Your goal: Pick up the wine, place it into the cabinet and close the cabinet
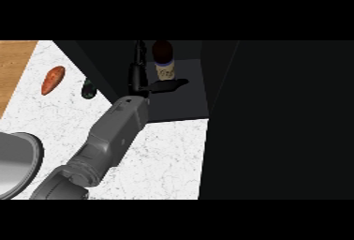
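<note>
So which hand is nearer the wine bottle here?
Only one hand shows, and which arm it belongs to cannot be told; it reaches into the cabinet, fingers straight, just left of the wine bottle. The other is out of view.

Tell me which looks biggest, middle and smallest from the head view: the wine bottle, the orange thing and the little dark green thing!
1. Wine bottle, standing in the cabinet.
2. Orange thing on the counter, nearly as long, so close to a tie.
3. Dark green thing, smallest, though the cabinet's edge may hide part of it.

head view, steeply down, counter (166,154) close
</note>
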`<state>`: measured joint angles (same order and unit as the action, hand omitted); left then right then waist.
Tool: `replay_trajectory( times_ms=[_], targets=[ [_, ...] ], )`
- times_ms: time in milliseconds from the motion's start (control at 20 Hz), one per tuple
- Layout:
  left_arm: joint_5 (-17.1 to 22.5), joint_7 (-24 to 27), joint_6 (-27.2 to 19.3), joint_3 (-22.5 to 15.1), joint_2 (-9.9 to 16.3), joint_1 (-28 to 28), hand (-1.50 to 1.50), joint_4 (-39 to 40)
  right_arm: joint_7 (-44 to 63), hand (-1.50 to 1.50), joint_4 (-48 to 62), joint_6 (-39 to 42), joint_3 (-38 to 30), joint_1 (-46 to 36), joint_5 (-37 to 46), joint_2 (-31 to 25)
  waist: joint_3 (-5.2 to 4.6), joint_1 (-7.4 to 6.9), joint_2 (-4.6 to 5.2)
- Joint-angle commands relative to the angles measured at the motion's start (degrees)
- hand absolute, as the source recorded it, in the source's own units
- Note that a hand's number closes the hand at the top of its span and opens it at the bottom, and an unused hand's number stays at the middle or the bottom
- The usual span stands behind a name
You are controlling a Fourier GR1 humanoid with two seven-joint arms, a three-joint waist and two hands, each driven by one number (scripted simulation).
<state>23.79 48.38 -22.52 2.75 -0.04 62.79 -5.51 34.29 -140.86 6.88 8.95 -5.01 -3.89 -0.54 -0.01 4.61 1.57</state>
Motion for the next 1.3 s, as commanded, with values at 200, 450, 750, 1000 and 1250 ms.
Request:
replay_trajectory(
  times_ms=[200,450,750,1000,1250],
  targets=[
    [-0.5,-0.5,4.8,0.0,0.0,-1.1,-1.5,0.5,3.5,-1.5,-4.6,-0.5,-0.6,-0.2,-2.5,-0.5,-0.1,-0.61,-0.23],
    [0.3,1.5,7.0,-0.3,0.0,-2.8,-1.5,0.0,-2.6,-1.5,1.1,-1.5,3.6,0.8,1.2,0.5,-0.07,-0.98,-0.38],
    [3.6,1.0,9.1,-0.8,0.0,-3.5,-1.5,-0.8,2.4,-1.5,0.9,-1.2,-0.8,-2.9,-2.7,-0.3,-0.05,-1.16,-0.88],
    [5.7,1.5,10.1,-1.4,0.0,-3.1,-1.5,-1.5,0.5,-1.5,-0.5,-1.1,0.8,0.4,-1.7,0.4,-0.03,-0.76,-0.79],
    [9.0,3.6,11.0,-6.9,0.0,-8.7,-1.5,-4.4,4.9,-1.5,-2.9,-2.9,2.2,-1.7,0.1,0.5,-0.07,-0.97,-1.39]
  ],
)
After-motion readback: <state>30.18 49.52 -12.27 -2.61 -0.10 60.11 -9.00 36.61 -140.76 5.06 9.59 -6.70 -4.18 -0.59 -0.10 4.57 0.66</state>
